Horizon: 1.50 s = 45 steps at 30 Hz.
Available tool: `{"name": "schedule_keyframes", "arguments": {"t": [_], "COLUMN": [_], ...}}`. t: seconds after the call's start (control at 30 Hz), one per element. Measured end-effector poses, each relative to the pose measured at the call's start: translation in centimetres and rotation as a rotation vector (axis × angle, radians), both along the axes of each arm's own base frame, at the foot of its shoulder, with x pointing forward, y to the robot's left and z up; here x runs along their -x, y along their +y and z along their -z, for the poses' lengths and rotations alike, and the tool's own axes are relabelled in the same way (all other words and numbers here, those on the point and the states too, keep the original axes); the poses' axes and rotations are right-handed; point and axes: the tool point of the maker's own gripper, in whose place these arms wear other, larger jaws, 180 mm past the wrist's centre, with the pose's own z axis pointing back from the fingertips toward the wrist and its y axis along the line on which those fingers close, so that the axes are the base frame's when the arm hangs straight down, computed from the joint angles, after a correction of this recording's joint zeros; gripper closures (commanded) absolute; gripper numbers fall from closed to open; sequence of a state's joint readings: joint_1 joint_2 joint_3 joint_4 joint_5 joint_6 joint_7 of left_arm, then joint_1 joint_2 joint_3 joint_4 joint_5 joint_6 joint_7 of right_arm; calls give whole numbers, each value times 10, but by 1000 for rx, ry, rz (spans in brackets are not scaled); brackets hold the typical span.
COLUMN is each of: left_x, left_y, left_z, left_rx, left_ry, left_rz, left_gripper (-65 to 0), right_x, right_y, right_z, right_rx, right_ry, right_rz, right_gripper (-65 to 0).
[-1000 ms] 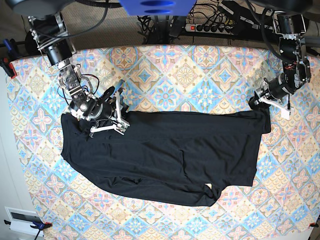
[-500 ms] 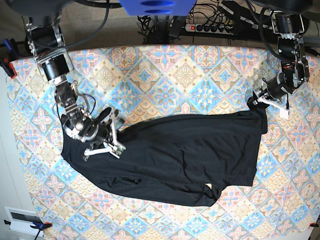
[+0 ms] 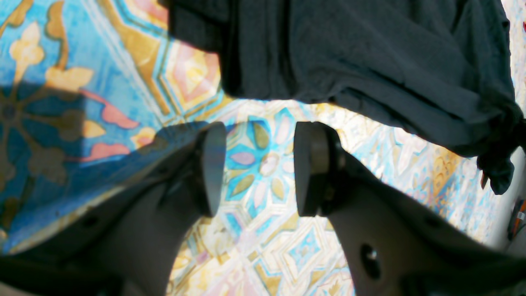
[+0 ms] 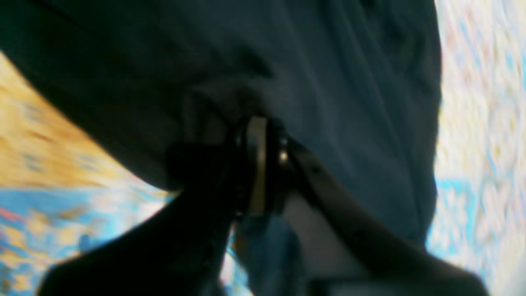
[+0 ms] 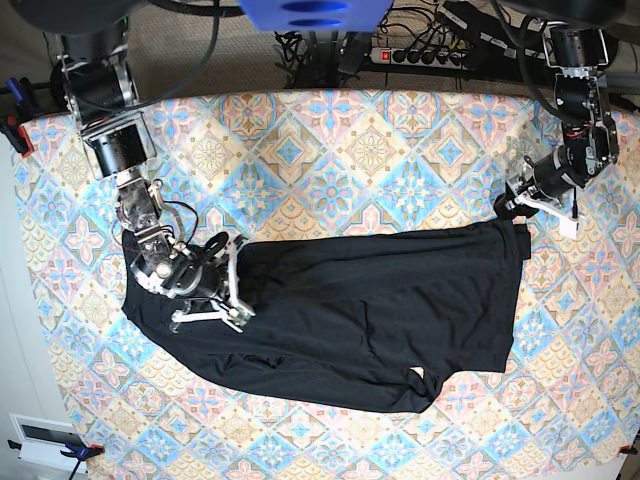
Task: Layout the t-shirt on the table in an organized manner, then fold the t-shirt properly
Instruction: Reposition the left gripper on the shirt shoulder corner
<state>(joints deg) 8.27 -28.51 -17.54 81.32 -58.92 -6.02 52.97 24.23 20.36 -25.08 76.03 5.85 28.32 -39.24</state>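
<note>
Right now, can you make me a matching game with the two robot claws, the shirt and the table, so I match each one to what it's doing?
Things:
1. left claw
2. right claw
3. soft black long-sleeved t-shirt
4. table with pastel floral diamond-tile cloth

States:
A. lying spread but rumpled
B. pinched shut on black fabric
C. open, holding nothing
D. underneath everything

Pairs: 1-C, 2-B, 3-A, 4-D

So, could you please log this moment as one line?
right pincer: shut on t-shirt | left pincer: open, empty, above table
</note>
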Motion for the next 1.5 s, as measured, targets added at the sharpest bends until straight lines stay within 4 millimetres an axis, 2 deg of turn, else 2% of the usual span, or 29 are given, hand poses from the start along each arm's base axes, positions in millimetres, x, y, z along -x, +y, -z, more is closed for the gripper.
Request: {"name": "schedule_keyframes", "arguments": {"t": [0.1,0.2,0.3,0.37,0.47,0.53,0.63,0.77,0.8,0.87,0.93,1.0,1.07,1.17,1.27,1.5], "left_x": [0,-2,-12,-18,-26,-25,-19,-42,-45,-43,-31,-30,-38,-36,-29,-31], "left_y": [0,-1,0,1,-3,-11,-1,7,7,12,12,11,2,-18,-22,-35], "left_z": [0,-1,-8,-13,-14,-10,-6,-48,-53,-47,-34,-32,-36,-26,-11,-10], "left_rx": [0,3,2,2,25,37,-109,-325,-354,-402,-399,-396,-345,-243,-210,-167], "left_ry": [-1,-4,-31,-46,-63,-52,-19,-139,-155,-129,-73,-70,-112,-105,-64,-79], "left_rz": [0,2,-4,-9,-23,-13,29,97,108,100,112,111,82,80,55,51], "left_gripper": [-267,-267,-269,-271,-269,-267,-267,-267,-267,-267,-267,-267,-267,-267,-267,-267], "right_x": [-4,-5,6,14,29,41,49,53,55,59,58,57,58,58,58,58], "right_y": [2,4,10,5,-6,-1,4,-11,-13,-12,-9,-6,-7,-7,-7,-8], "right_z": [-14,-25,-26,-25,-14,-8,-9,-7,-5,-2,-5,-7,-6,-6,-6,-6], "right_rx": [10,2,-28,-49,-33,-43,-83,-69,-68,-67,-74,-87,-83,-81,-80,-80], "right_ry": [-43,-75,-82,-82,-59,-45,-42,-44,-38,-28,-36,-44,-40,-39,-39,-39], "right_rz": [-12,-17,-23,-4,24,13,15,55,59,58,53,49,50,51,51,52], "right_gripper": [-165,-214,-221,-221,-221,-221,-221,-221,-221,-221,-221,-221,-221,-221,-221,-221]}}
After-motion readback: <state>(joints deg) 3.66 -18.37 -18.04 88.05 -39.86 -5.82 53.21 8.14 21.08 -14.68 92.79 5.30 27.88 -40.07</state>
